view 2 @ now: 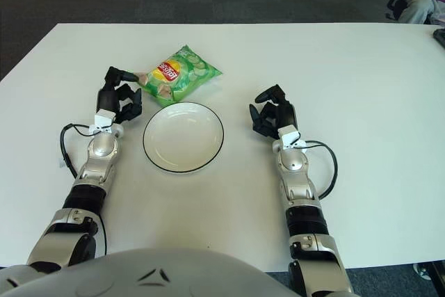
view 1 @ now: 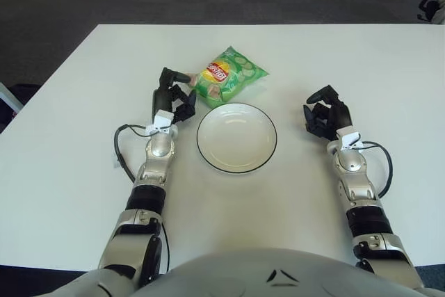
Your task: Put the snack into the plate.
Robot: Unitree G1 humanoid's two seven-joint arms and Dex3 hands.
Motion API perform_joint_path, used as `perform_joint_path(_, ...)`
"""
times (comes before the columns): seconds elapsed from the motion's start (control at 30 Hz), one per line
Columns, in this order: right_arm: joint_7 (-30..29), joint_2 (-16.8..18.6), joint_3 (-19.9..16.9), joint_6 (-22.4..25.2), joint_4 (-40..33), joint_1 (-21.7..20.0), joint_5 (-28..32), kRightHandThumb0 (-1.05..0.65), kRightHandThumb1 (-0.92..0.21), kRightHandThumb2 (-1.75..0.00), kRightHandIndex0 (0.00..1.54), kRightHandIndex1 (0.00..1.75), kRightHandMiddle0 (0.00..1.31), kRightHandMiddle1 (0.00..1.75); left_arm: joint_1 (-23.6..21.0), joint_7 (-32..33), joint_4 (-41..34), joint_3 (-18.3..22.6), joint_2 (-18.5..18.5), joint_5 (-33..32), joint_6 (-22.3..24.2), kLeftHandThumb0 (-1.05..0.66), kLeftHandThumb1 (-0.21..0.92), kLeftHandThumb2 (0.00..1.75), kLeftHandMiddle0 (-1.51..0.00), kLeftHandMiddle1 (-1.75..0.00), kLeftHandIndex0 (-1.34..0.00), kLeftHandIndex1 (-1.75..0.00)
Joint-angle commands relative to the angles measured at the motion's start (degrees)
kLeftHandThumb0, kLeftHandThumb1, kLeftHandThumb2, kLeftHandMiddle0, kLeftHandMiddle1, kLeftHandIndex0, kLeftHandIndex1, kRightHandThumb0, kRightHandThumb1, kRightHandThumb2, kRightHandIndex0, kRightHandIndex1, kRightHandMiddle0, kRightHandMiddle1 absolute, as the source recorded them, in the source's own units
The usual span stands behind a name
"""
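left hand (view 1: 174,95) sits left of the snack bag (view 1: 229,74), one fingertip touching its corner, other fingers curled, no grip. bag lies just behind the plate (view 1: 236,137). right hand (view 1: 325,110) right of plate, fingers curled on nothing.

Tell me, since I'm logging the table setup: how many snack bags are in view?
1. The green snack bag lies on the white table just behind the plate, with the left hand at its left edge. Nothing could hide another.

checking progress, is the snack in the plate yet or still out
Out. The snack bag lies on the table beyond the bare plate; the left hand is at its corner.
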Motion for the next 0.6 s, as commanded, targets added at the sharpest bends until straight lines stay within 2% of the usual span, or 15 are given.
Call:
perform_joint_path(0.0, 0.8, 0.3, 0.7, 3.7, 2.4, 2.7, -0.9, -0.39, -0.66, -0.87, 0.85, 1.75, 0.37, 1.75, -0.7, 2.8, 1.0, -0.7, 0.8, 2.8, -4.1, -0.38, 0.7, 0.81, -0.87, -1.75, -0.34, -1.75)
perform_joint_path(0.23, 1.1, 0.0, 0.4, 3.5, 2.7, 2.7, -0.7, -0.39, -0.65, -0.87, 0.85, 1.75, 0.37, 1.75, -3.4, 3.7, -5.6, -1.1, 2.5, 5.9, -4.7, -0.38, 0.71, 0.8, -0.86, -1.75, -0.33, -1.75)
perform_joint_path(0.57, 1.7, -0.6, 0.1, 3.2, 2.8, 2.9, -0.6, -0.39, -0.65, -0.88, 0.85, 1.75, 0.37, 1.75, -7.3, 7.7, -8.8, -1.7, 2.6, 11.0, -3.9, -0.38, 0.72, 0.75, -0.8, -1.75, -0.35, -1.71)
